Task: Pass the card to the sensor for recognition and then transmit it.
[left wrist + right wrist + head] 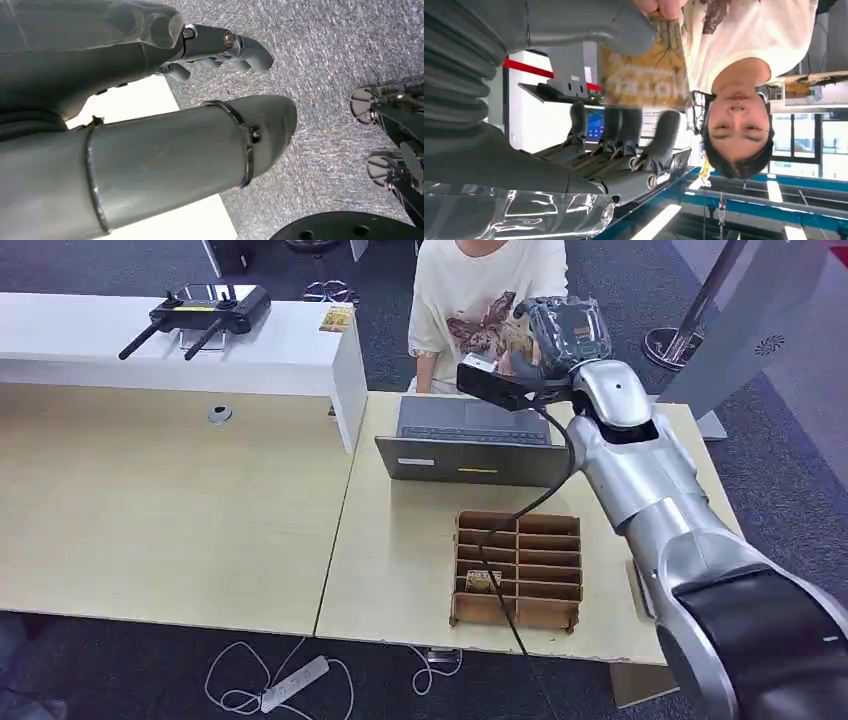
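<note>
My right hand [565,332] is raised high over the far side of the table, in front of a seated person [480,300]. It is open, with a yellow-brown printed card [644,75] between its thumb [619,27] and its dark fingers [634,135]. The person's fingertips [659,7] pinch the card's far edge. From the head the card [517,340] shows as a small brown patch beside the hand. My left hand [220,47] hangs over grey carpet, its fingers loosely apart and holding nothing.
A grey laptop [470,435] stands open towards the person, below my raised arm. A brown slotted cardboard holder [518,570] with a card in one slot lies near the table's front edge. A black cable runs from my wrist across it. A white counter [170,335] carries a black controller.
</note>
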### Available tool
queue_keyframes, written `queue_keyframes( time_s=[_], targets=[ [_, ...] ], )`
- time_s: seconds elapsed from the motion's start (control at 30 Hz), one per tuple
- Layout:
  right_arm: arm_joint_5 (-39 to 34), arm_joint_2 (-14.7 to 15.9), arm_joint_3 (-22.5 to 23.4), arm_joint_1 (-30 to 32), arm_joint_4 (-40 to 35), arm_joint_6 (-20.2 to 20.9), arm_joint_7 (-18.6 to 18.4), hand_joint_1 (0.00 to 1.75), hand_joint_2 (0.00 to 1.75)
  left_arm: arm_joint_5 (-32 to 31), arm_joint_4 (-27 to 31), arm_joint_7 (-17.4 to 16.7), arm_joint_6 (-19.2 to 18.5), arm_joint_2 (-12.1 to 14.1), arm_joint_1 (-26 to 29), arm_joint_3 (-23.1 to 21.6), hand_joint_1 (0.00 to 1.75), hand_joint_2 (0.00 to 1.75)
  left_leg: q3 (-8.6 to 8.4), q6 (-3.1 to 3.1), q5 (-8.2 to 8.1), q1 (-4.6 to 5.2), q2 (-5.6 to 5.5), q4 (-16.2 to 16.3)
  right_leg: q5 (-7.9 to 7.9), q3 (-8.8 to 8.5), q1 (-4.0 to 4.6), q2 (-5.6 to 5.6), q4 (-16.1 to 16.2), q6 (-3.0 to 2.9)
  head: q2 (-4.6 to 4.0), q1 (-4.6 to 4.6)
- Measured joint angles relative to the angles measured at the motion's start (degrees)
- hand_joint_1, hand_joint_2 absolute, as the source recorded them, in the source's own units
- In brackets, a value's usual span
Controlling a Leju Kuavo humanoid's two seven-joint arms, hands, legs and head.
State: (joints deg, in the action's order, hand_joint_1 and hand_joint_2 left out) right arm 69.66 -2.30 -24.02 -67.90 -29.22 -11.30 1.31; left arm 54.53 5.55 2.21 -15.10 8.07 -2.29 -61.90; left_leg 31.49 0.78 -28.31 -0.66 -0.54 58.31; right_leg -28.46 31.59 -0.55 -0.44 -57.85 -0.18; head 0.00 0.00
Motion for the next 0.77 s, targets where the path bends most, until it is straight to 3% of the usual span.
queue_keyframes(
  time_s=[0.33, 0.57, 0.67, 0.77],
  targets=[
    [-4.24, -0.07, 4.09, 0.15, -0.29, -4.31, 3.28, 0.0, 1.75, 0.52, 0.0, 0.0, 0.81, -0.26, -0.05, -0.26, 0.0, 0.0, 0.0, 0.0, 0.0, 0.0, 0.0, 0.01, 0.0, 0.01, 0.0, 0.0, 0.0, 0.0, 0.0, 0.0],
    [-13.52, 0.02, 10.14, 3.05, -6.59, -8.59, 9.74, 0.0, 1.75, 1.33, 0.0, 0.26, 1.73, -0.66, -0.05, -0.57, 0.0, 0.0, 0.0, 0.0, 0.0, 0.0, 0.0, 0.02, 0.0, 0.02, 0.0, 0.0, 0.01, 0.0, 0.0, 0.0],
    [-20.64, 0.15, 12.92, 6.39, -12.07, -7.58, 12.77, 0.0, 1.75, 1.97, 0.0, 0.31, 1.99, -0.87, -0.05, -0.72, 0.0, 0.0, 0.0, 0.0, -0.01, 0.0, 0.0, 0.02, 0.0, 0.02, 0.0, 0.0, 0.03, 0.0, 0.0, 0.0],
    [-29.97, 0.5, 15.49, 10.8, -18.98, -2.94, 14.45, 0.0, 1.75, 2.99, 0.0, 0.44, 2.1, -1.16, -0.02, -0.81, 0.0, 0.0, 0.01, 0.0, -0.01, 0.01, -0.01, 0.02, 0.0, 0.02, 0.0, -0.01, 0.03, 0.0, 0.0, 0.0]
  ],
)
